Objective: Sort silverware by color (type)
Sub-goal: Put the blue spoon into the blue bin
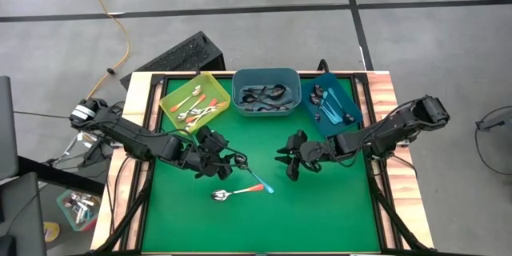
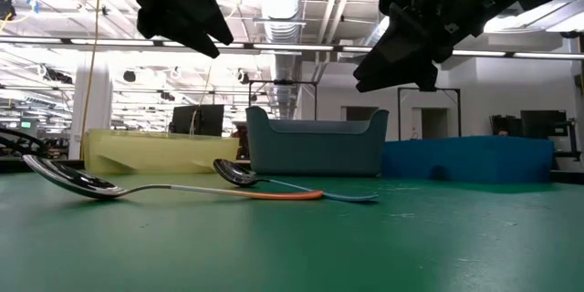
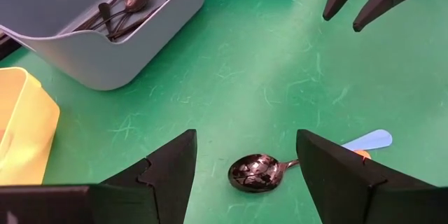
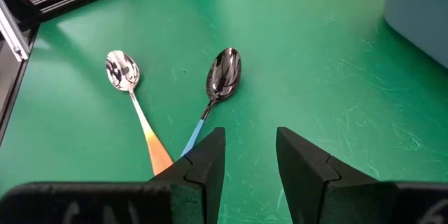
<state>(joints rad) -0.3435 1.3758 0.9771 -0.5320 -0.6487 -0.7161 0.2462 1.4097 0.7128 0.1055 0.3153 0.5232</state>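
most spoons already lie sorted in the yellow bin (image 1: 172,104), grey bin (image 1: 265,76) and blue bin (image 1: 307,106), leaving an orange-handled spoon (image 1: 228,194) and blue-handled spoon (image 1: 258,178) crossed on the green bench (image 1: 320,216) between the left gripper (image 1: 226,160), fingers wide, and right gripper (image 1: 290,160), fingers narrower, both empty.

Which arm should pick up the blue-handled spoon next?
Left, probably. The left gripper hangs open right over the blue-handled spoon; the right gripper sits farther off, though nearer the blue bin.

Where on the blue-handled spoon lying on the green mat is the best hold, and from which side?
Probably the blue-handled spoon is best pinched on the bare stem just behind its bowl, from straight above, fingers across the handle. It lies flat, and its far handle end crosses the orange-handled spoon, so a hold there risks dragging both.
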